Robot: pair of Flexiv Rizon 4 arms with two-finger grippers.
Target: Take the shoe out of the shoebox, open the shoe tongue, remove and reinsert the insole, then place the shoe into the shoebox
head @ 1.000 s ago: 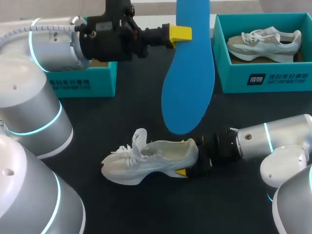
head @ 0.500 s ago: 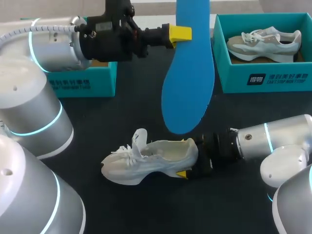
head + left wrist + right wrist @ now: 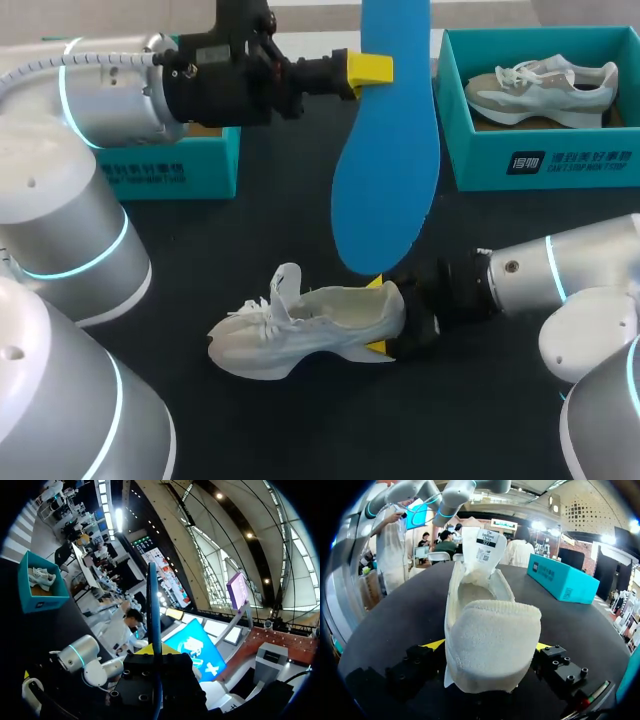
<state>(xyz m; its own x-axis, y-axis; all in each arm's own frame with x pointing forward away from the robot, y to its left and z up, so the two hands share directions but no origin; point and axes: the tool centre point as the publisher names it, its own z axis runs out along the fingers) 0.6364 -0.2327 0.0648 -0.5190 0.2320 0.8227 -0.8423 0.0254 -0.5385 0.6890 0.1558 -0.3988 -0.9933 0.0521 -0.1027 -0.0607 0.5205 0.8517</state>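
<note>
Head view, left tool: clamped on the blue insole near its upper, narrower end, high above the table.
Blue insole: hangs upright with its broad, rounded end down. From the left wrist it shows edge-on, between the tool's fingers.
Right tool: low at the table, open around the heel of the white shoe. From the right wrist, one yellow tip lies at each side of the heel.
White shoe: stands on its sole on the table, heel toward the right arm, toe toward the left arm. It is between the two boxes and nearer the robot than either.
Shoe tongue: pulled up and standing upright, leaving the mouth of the shoe open.
Left shoebox: teal, at the far left of the table, partly hidden behind the left arm.
Right shoebox: teal, at the far right, well apart from the white shoe.
Grey-and-white sneaker: lies inside the right shoebox.
</note>
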